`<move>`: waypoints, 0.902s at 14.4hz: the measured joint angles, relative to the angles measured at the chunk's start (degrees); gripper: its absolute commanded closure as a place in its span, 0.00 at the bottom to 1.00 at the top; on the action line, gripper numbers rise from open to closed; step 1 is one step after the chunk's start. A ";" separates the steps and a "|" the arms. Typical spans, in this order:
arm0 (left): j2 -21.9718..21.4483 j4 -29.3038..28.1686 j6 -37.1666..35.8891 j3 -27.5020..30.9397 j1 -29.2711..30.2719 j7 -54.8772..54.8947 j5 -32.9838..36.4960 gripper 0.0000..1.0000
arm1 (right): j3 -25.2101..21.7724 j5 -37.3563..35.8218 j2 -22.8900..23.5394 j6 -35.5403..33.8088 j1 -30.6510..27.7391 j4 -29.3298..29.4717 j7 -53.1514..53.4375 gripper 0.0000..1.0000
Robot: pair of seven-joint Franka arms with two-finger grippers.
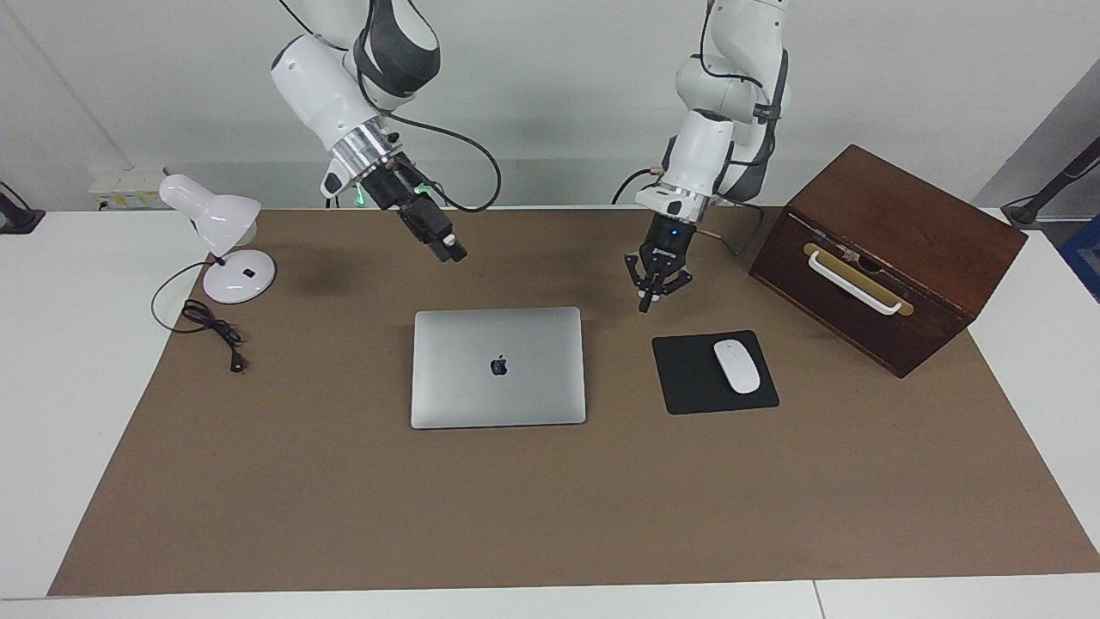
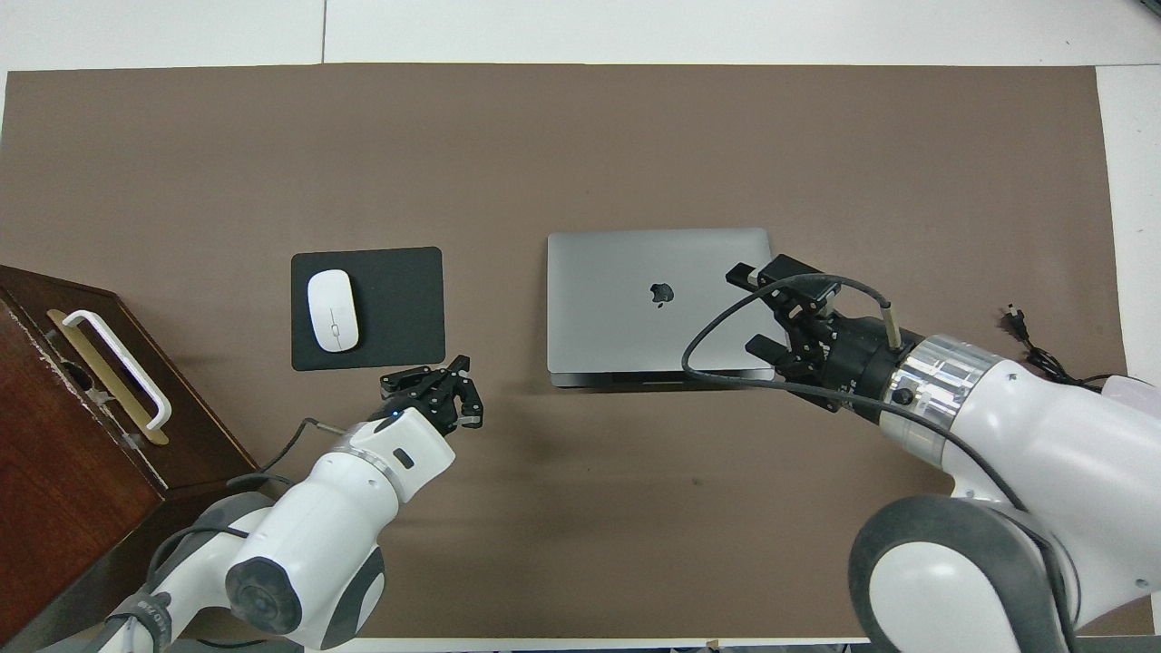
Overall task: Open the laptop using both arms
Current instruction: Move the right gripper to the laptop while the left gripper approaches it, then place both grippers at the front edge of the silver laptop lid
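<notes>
Lying closed mid-tabletop, the laptop (image 1: 498,367) waits untouched. Left tool (image 1: 646,301), clenched and empty, hangs beside its robot-side edge near the mouse pad (image 1: 687,378); right tool (image 1: 449,249) (released) hovers over that edge, likely positioning to lift.

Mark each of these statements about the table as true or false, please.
1. The laptop is closed. True.
2. The mouse lies on the laptop. False: it lies on the black pad beside the laptop.
3. The left hand is shut and holds nothing. True.
4. The right hand grips the laptop's lid. False: it hangs open in the air and touches nothing.
</notes>
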 measured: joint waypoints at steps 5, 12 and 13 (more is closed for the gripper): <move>7.11 -0.18 7.06 0.02 -7.09 -1.19 -2.66 1.00 | 0.00 0.63 -0.01 1.17 3.81 -4.88 11.64 0.00; 8.65 0.99 7.58 0.12 -15.81 -1.20 -11.73 1.00 | 2.64 0.64 -0.05 1.16 4.86 -11.12 17.60 0.00; 9.25 1.80 7.58 0.17 -16.00 -1.21 -12.38 1.00 | 2.64 0.64 -0.02 1.16 4.85 -11.59 17.53 0.00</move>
